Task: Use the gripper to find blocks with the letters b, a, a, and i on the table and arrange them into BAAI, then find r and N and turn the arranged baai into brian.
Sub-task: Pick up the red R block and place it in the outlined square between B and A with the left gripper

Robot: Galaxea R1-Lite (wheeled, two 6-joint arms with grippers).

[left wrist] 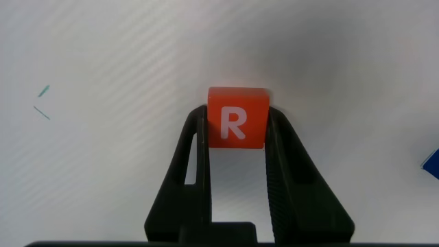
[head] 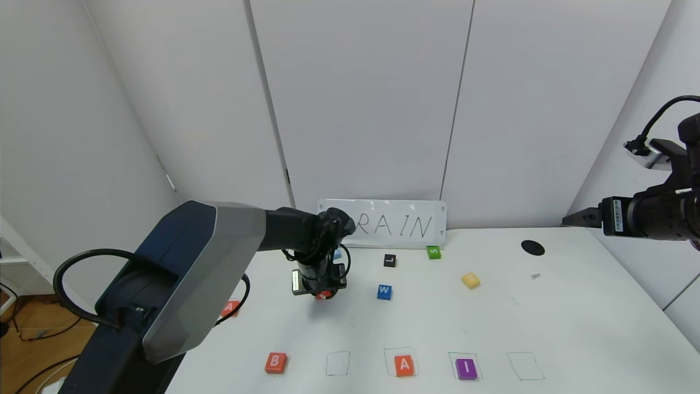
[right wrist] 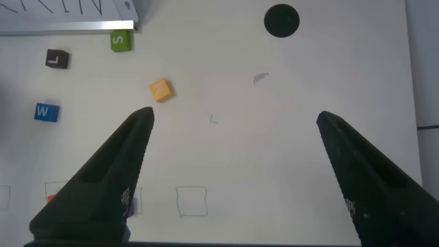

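My left gripper [head: 324, 294] points down at the table [head: 574, 328], behind the row of squares, and is shut on the orange R tile [left wrist: 236, 118], held between its two fingertips. Orange B [head: 275, 362], orange A [head: 404, 365] and purple I [head: 466, 369] lie in the front row. The square [head: 337, 363] between B and A holds nothing. A second orange A [head: 231, 308] lies at the left, partly hidden by my left arm. The pale-yellow N tile [head: 470, 280] lies alone toward the back right. My right gripper [right wrist: 233, 116] is open and empty, raised at the far right.
A whiteboard [head: 399, 224] with handwritten letters leans at the back. Black L [head: 389, 260], green S [head: 433, 252], blue W [head: 384, 291] and a light-blue tile [head: 337, 253] lie near it. A black hole [head: 532, 247] is at the back right. An empty outline [head: 525, 365] lies right of I.
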